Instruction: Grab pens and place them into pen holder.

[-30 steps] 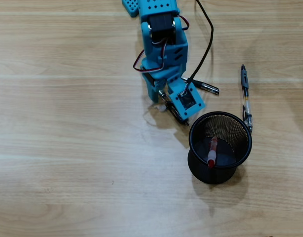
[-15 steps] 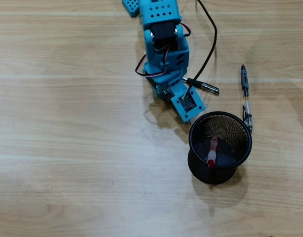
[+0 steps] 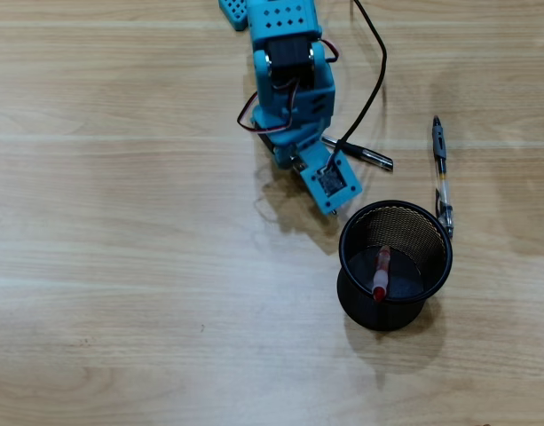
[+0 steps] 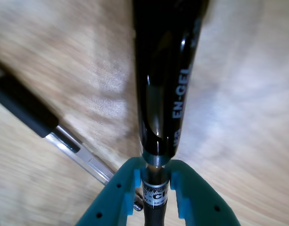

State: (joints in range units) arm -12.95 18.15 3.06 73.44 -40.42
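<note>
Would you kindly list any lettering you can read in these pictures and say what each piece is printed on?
"EN-GEL": white print running along the black pen held between the jaws, wrist view; its start may be cut off.
A silver band with black marks lower on that pen: too small and blurred to read.
Overhead view: no readable text on the pen holder or other pens.

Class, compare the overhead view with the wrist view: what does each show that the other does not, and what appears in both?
Only the overhead view shows the pen holder with the red pen inside, and the grey-blue pen lying beside it. Only the wrist view shows the claw clamped on a black pen. Both show the wooden table and another black pen lying by the arm.
</note>
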